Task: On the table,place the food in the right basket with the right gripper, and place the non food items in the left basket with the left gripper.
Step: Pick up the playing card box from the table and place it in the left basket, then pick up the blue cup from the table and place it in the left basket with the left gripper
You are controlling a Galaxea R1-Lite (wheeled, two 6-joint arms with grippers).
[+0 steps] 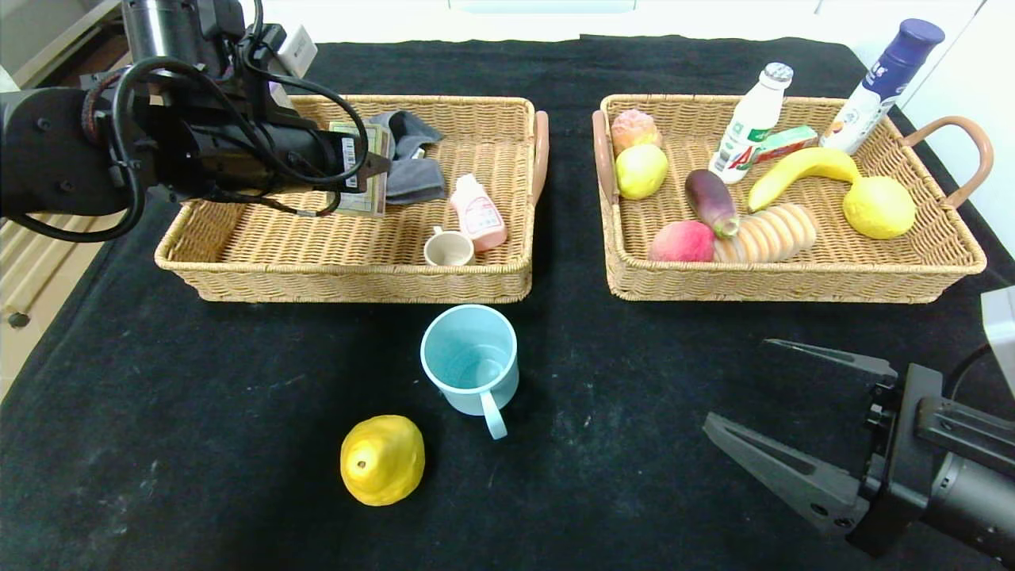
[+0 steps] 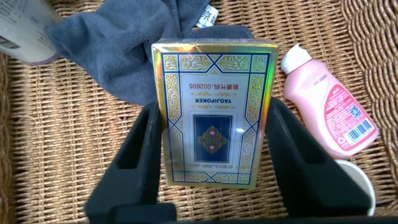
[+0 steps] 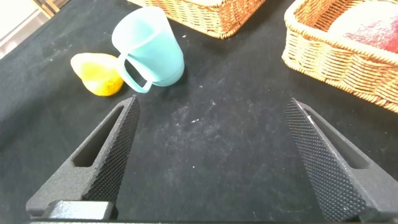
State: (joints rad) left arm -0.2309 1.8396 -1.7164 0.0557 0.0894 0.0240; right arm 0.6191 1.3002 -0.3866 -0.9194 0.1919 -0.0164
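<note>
While the left gripper (image 2: pixel 211 162) clasps a card box (image 2: pixel 212 112) over the left basket (image 1: pixel 238 246), the right gripper (image 1: pixel 785 396) waits, jaws spread and empty.

Lab-like setup: black-clothed table (image 1: pixel 158 444), sorting baskets (image 1: pixel 349 262)

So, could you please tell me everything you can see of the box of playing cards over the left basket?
The card box is a flat rectangular pack with shiny gold foil borders, blue ornamental line patterns and a dark blue central panel. It sits face up between the fingers of the left claw, one black finger along each long side, above the left basket. Its far end overlaps the grey cloth; a pink bottle lies beside it, apart. Whether it rests on the wicker cannot be told.
</note>
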